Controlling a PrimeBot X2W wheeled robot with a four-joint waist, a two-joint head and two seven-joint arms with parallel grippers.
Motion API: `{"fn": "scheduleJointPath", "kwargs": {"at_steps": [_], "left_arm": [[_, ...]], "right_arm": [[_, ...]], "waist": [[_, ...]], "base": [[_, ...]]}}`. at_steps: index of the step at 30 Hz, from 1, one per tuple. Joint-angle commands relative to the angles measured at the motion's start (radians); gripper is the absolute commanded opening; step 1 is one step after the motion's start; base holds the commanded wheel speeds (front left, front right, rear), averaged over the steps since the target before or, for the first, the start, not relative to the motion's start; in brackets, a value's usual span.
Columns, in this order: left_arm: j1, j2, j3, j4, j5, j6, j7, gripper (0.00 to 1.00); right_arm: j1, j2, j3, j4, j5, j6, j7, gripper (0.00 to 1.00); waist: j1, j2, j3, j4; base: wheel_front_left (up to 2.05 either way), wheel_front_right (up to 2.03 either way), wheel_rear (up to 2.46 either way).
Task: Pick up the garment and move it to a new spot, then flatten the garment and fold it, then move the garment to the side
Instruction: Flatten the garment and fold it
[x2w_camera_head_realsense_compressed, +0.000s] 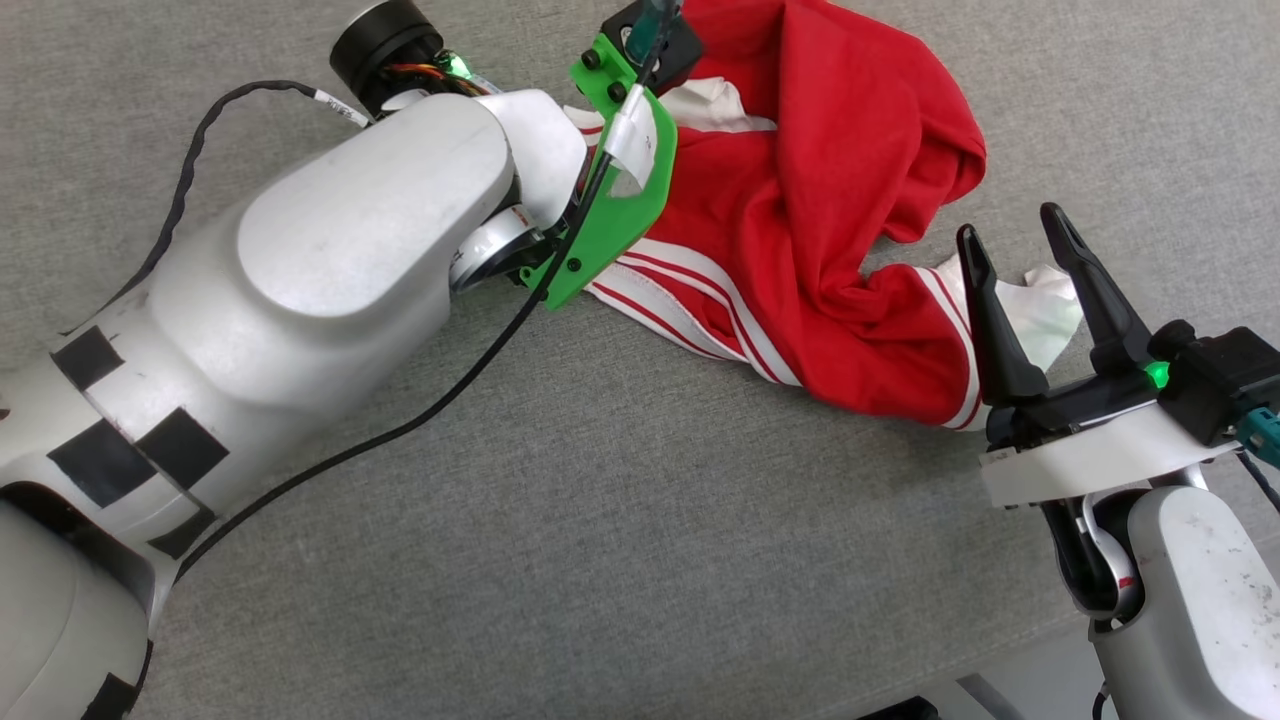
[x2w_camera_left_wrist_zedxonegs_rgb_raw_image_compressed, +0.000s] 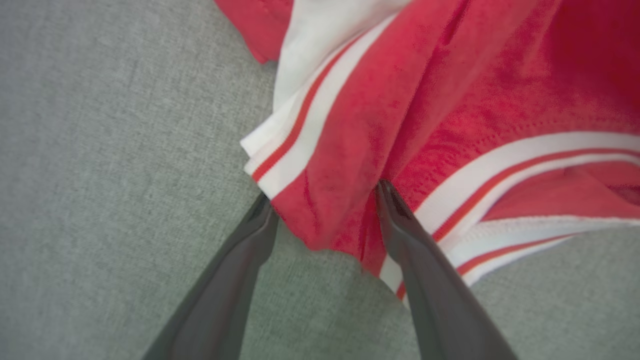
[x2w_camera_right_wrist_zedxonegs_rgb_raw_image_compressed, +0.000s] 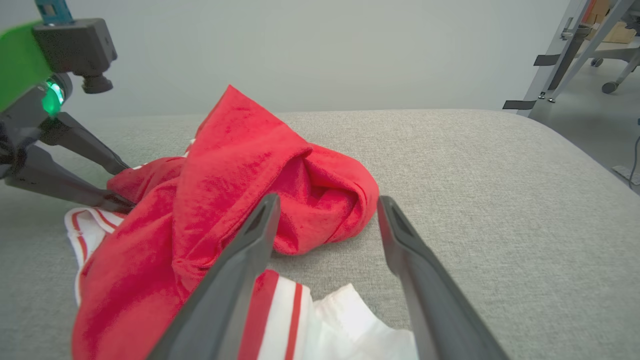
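Garment: a red T-shirt (x2w_camera_head_realsense_compressed: 820, 200) with white sleeves and white-and-red striped trim, lying crumpled on the surface, not flat.
Where it lies: on the grey cloth surface (x2w_camera_head_realsense_compressed: 600, 550), in the upper middle to right of the head view, between the two arms.
Long axis: in the head view the heap runs on a slant from the upper left, by the left arm's green bracket (x2w_camera_head_realsense_compressed: 620, 210), down to the lower right, where a white sleeve (x2w_camera_head_realsense_compressed: 1040, 310) sticks out toward the right arm.
Folds: the red body is bunched into a raised hump at the far side; a striped band runs along the near edge. No print can be made out.
Left gripper (x2w_camera_left_wrist_zedxonegs_rgb_raw_image_compressed: 322, 197): fingers spread, their tips at the shirt's edge with a red fold between them; one tip touches the cloth beside a striped band. The pictures show no pinch on the cloth.
Left gripper from the right wrist view: low at the shirt's left end (x2w_camera_right_wrist_zedxonegs_rgb_raw_image_compressed: 125, 187), tips apart and pressed into the cloth.
Right gripper (x2w_camera_head_realsense_compressed: 1015, 235): fingers wide apart and holding nothing, poised over the white sleeve end; whether they touch it cannot be told.
Right wrist view: the red hump (x2w_camera_right_wrist_zedxonegs_rgb_raw_image_compressed: 225, 175) lies ahead, beyond the spread fingers.
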Motion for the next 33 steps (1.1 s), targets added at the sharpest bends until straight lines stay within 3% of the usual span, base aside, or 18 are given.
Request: {"fn": "scheduleJointPath", "kwargs": {"at_steps": [1,10,17,23,33], "left_arm": [[0.076,0.008,-0.031,0.010,0.000,-0.003,-0.006,0.00],[0.035,0.039,-0.023,-0.057,-0.032,-0.003,-0.304,0.00],[0.086,0.137,0.038,-0.123,-0.074,0.012,-0.482,0.00],[0.206,0.257,0.083,-0.246,-0.104,0.101,-0.571,0.00],[0.576,0.489,0.139,-0.377,-0.240,0.305,-0.750,0.00]], "right_arm": [[-0.020,0.003,-0.006,0.000,-0.011,-0.001,-0.005,1.00],[0.029,-0.024,-0.047,0.000,-0.029,-0.001,-0.005,1.00],[0.085,-0.051,-0.066,0.017,-0.031,-0.001,-0.005,1.00],[0.128,-0.067,-0.085,0.029,-0.031,-0.001,-0.005,1.00],[0.180,-0.080,-0.106,0.054,-0.031,-0.001,-0.005,1.00]], "waist": [[-0.0001,0.0000,0.007,-0.005],[-0.0001,0.0000,-0.107,0.108],[-0.0001,0.0000,-0.218,0.208],[-0.0001,0.0000,-0.275,0.269],[-0.0001,0.0000,-0.312,0.295]], "base": [[0.00,0.00,0.00],[0.00,0.00,0.00],[0.00,0.00,0.00],[0.00,0.00,0.00],[0.00,0.00,0.00]]}}
